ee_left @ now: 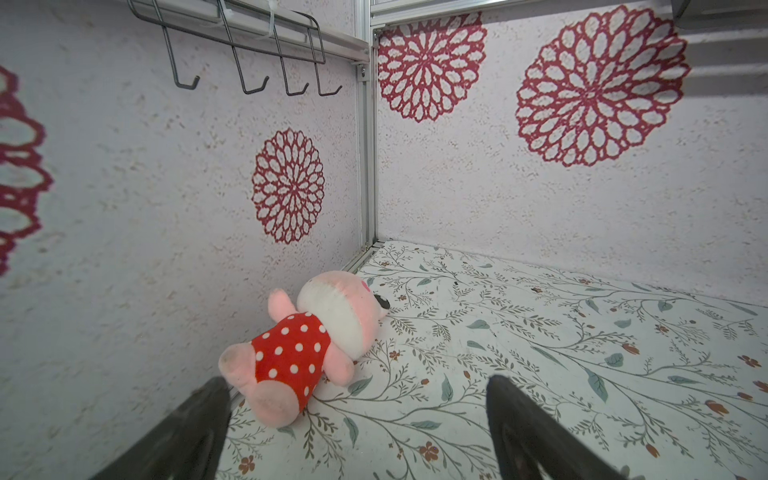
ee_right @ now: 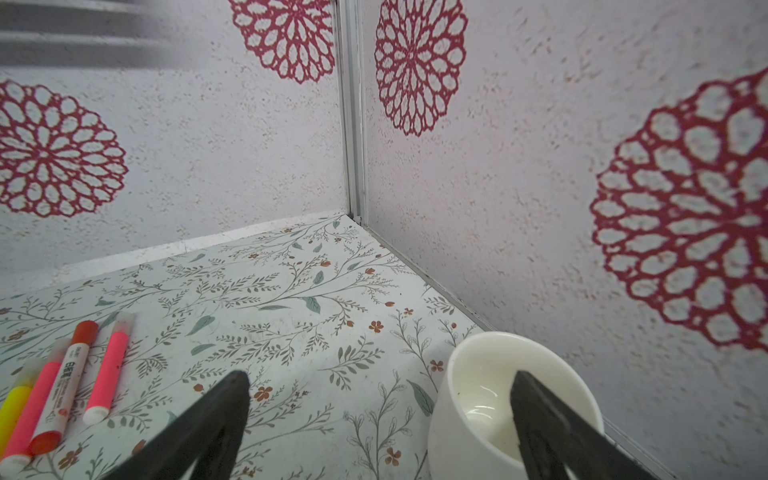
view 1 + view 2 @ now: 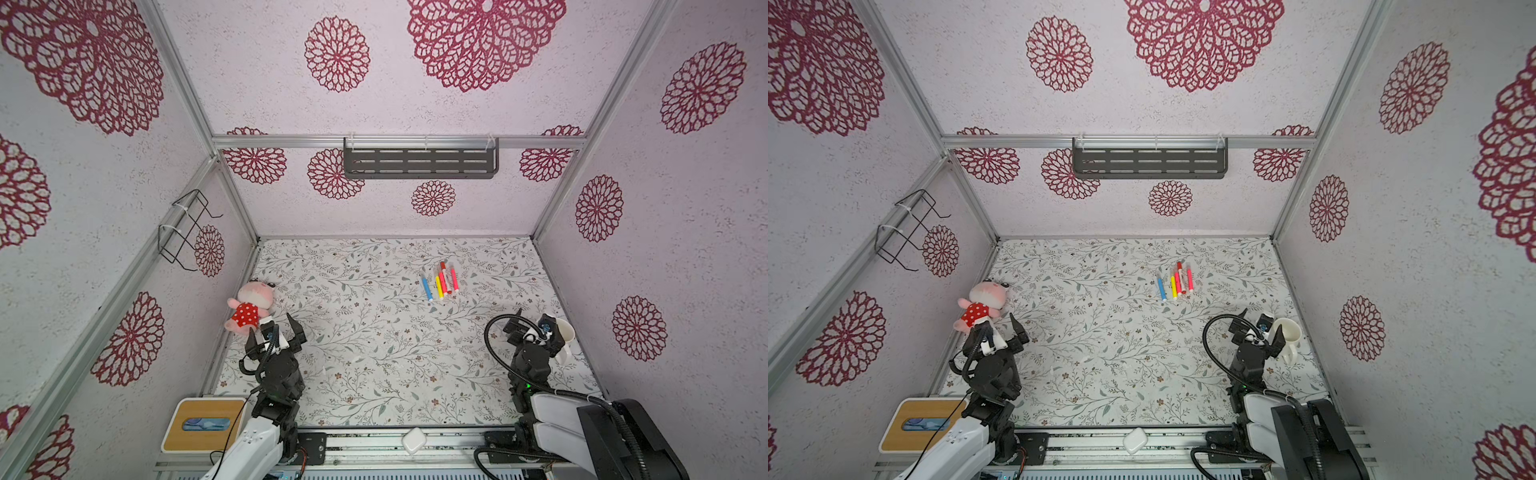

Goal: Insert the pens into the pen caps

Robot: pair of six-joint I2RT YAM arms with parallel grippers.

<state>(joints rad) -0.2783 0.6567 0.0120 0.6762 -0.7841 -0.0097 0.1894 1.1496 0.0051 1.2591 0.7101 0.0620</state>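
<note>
Pens (image 3: 440, 282), five slim short markers, lie side by side on the floral mat (image 3: 374, 332), right of centre in both top views: one blue, one yellow, two pink, one white-barrelled with red ends. Left gripper (image 1: 353, 386) and right gripper (image 2: 380, 377) both gape wide, holding nothing.

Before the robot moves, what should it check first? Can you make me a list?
1. Left gripper open and empty: ok.
2. Right gripper open and empty: ok.
3. Pens lying together on the table, none held: ok.
4. Pen caps pushed on or loose: cannot tell.
5. Mug clear of right gripper: not ok, very close.
6. Plush toy clear of left gripper: not ok, very close.
</note>
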